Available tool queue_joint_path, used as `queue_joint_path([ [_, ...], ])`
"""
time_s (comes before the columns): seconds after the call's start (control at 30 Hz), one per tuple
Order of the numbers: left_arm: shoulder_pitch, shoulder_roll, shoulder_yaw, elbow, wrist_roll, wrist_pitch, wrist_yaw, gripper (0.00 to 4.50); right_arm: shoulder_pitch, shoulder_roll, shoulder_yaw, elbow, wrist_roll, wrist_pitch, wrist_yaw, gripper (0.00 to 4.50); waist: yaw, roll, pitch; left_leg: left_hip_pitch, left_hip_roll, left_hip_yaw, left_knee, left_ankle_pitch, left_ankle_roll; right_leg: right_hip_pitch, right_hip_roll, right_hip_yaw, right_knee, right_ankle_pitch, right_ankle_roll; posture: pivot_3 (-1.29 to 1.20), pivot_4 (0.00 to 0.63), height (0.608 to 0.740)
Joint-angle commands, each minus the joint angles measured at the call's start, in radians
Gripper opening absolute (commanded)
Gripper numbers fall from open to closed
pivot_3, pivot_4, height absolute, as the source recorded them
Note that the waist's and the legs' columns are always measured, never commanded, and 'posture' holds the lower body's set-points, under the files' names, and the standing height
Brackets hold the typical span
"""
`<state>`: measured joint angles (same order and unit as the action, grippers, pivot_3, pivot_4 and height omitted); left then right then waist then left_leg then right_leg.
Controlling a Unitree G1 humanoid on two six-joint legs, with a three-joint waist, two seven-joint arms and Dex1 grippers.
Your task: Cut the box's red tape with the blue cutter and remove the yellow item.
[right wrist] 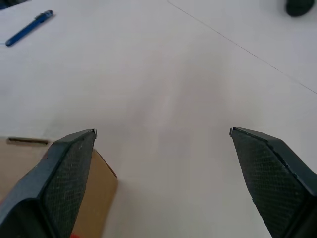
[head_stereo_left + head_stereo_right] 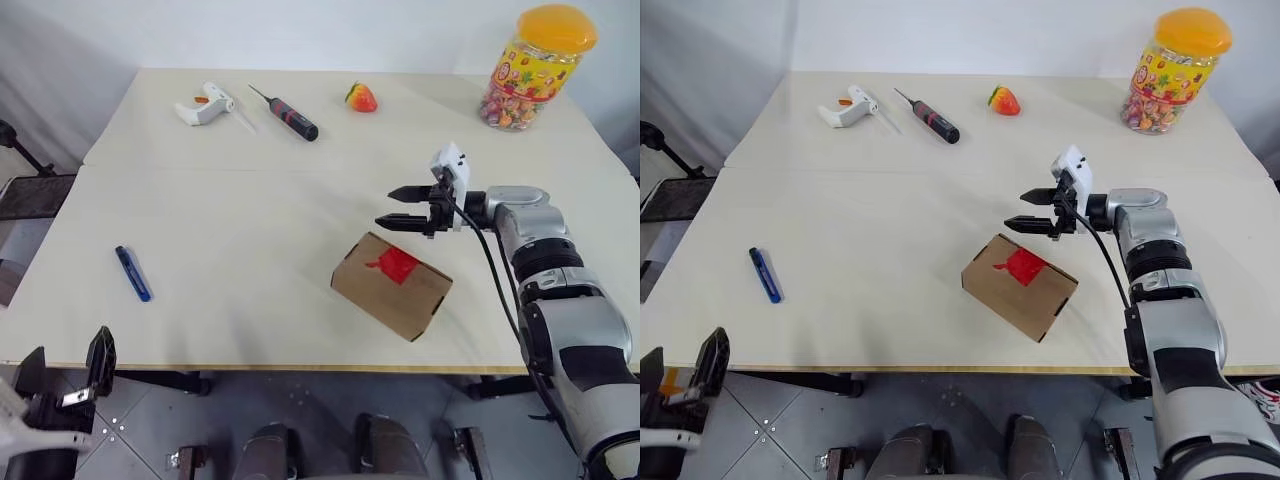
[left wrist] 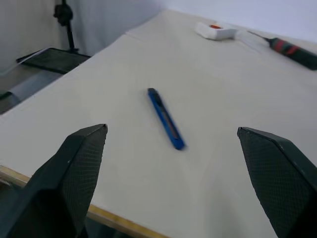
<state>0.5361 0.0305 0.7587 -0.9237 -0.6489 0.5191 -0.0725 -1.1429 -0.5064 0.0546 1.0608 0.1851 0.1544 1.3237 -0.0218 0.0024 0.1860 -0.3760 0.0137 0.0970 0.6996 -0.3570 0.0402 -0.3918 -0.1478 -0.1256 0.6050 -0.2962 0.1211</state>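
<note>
Plain brown cardboard box (image 2: 392,285), bright red tape patch on its top. Slim blue cutter (image 2: 132,273) with darker tip, near left. Pale cream table (image 2: 250,200). Far side: white glue gun (image 2: 205,104) with orange detail, black-and-red screwdriver (image 2: 288,114), red strawberry toy (image 2: 361,97), multicoloured candy jar (image 2: 535,68) with yellow-orange lid.

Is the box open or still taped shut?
Shut: the box has its flaps flat, with the red tape uncut across the seam.
</note>
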Motion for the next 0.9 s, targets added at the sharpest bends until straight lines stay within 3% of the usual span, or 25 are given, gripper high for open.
queue_joint_path([
  [0.03, -0.098, 0.092, -0.018, 0.072, -0.030, 0.104, 0.104, 4.47, 0.009, -0.011, -0.040, -0.071, 0.023, 0.017, 0.018, 4.50, -0.002, 0.000, 0.000, 0.000, -0.001, 0.000, 0.000, 0.000, 0.000, 0.000, 0.000, 0.000, 0.001, 0.000, 0.000, 0.00, 0.150, 0.740],
  [0.23, -0.282, 0.223, -0.037, 0.213, -0.055, 0.258, 0.203, 4.47, 0.057, -0.016, -0.059, -0.153, 0.028, 0.053, 0.009, 4.50, -0.006, 0.000, 0.000, 0.000, -0.001, -0.001, 0.000, 0.000, 0.000, 0.000, 0.001, -0.002, 0.003, 0.000, 0.000, 0.00, 0.150, 0.740],
  [0.43, -0.530, 0.316, -0.101, 0.478, -0.033, 0.392, 0.244, 4.47, 0.128, -0.023, -0.069, -0.281, 0.046, 0.115, -0.003, 4.50, -0.002, 0.000, 0.000, 0.001, -0.002, -0.001, 0.000, 0.000, -0.001, -0.001, 0.003, -0.007, 0.006, 0.000, 0.000, 0.00, 0.150, 0.740],
  [0.63, -0.625, 0.349, -0.157, 0.581, -0.013, 0.498, 0.254, 4.47, 0.150, -0.031, -0.075, -0.327, 0.056, 0.151, -0.025, 4.50, -0.003, 0.001, 0.000, 0.003, -0.002, -0.001, -0.001, 0.000, -0.001, -0.001, 0.003, -0.007, 0.008, 0.000, 0.000, 0.00, 0.150, 0.740],
  [0.9, -0.677, 0.327, -0.156, 0.551, 0.005, 0.717, 0.332, 4.47, 0.160, -0.033, -0.069, -0.346, 0.057, 0.166, -0.041, 4.50, 0.010, 0.004, -0.002, 0.004, -0.004, 0.000, -0.001, 0.001, -0.001, 0.000, 0.002, -0.005, 0.008, 0.000, 0.000, 0.00, 0.150, 0.740],
])
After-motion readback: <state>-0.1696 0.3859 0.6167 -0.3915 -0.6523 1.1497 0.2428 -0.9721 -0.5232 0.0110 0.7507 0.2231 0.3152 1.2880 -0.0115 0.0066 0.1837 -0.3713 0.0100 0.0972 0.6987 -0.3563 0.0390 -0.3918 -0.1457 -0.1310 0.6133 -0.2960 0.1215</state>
